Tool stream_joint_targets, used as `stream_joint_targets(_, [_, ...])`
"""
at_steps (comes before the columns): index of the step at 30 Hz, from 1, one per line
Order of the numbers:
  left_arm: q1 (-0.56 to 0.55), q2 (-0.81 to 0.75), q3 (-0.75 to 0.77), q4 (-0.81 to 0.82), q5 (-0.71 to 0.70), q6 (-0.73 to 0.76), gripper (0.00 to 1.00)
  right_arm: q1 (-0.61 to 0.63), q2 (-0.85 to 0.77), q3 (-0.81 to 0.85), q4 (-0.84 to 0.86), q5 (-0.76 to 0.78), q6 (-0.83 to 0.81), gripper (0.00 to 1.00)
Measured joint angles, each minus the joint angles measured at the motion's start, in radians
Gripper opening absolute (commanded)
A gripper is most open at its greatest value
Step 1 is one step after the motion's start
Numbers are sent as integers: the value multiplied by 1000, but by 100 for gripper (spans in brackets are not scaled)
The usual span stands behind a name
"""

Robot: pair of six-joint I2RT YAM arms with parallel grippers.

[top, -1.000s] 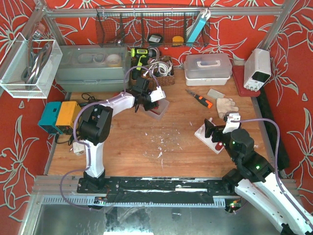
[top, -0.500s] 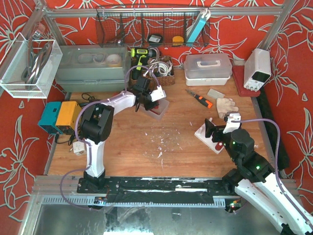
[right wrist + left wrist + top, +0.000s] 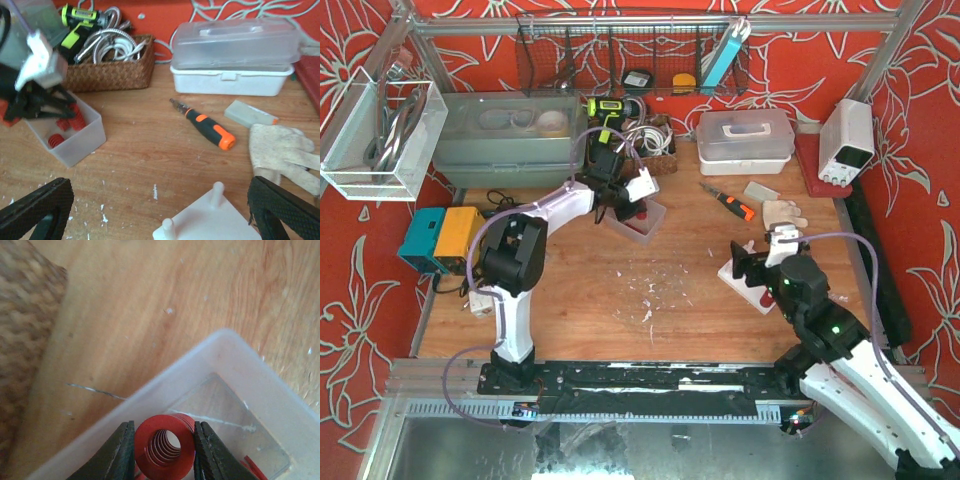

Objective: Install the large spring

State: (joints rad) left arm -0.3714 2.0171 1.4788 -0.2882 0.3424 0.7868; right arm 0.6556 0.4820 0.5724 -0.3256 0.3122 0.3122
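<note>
My left gripper (image 3: 623, 205) hangs over a translucent plastic bin (image 3: 645, 228) at the back middle of the table. In the left wrist view it is shut on a large red coil spring (image 3: 165, 447), seen end-on just above the bin's rim (image 3: 240, 347). More red springs (image 3: 56, 140) lie in the bin (image 3: 82, 145) in the right wrist view. My right gripper (image 3: 752, 262) is open and empty above a white peg base (image 3: 738, 274). In the right wrist view its fingers (image 3: 35, 210) stand wide apart, with the base (image 3: 225, 227) and two upright pegs (image 3: 216, 192) between them.
An orange-and-black screwdriver (image 3: 730, 203), a small grey block (image 3: 760, 191) and a white glove (image 3: 783, 217) lie behind the peg base. A wicker basket (image 3: 650, 150), a white lidded box (image 3: 745, 137), a grey tub (image 3: 505, 135) and a power supply (image 3: 847, 140) line the back.
My left gripper has turned and shifted slightly back over the bin, and has closed on the spring. My right arm has moved a little left and forward over the peg base.
</note>
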Motion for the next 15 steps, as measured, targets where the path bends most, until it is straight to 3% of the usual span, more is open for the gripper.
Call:
stream_joint_targets(5, [-3,-65,92,-48,13,-113,0,0,196,13,50,-75,-42,87])
stream_joint_targets(11, [-45,-232,70,-51,27,-261,0,0,440,97,122,-246,-111,58])
stream_joint_targets(15, [-126,-369,-51,-27,28,-341,0,0,469,98,251,-353,-136,59])
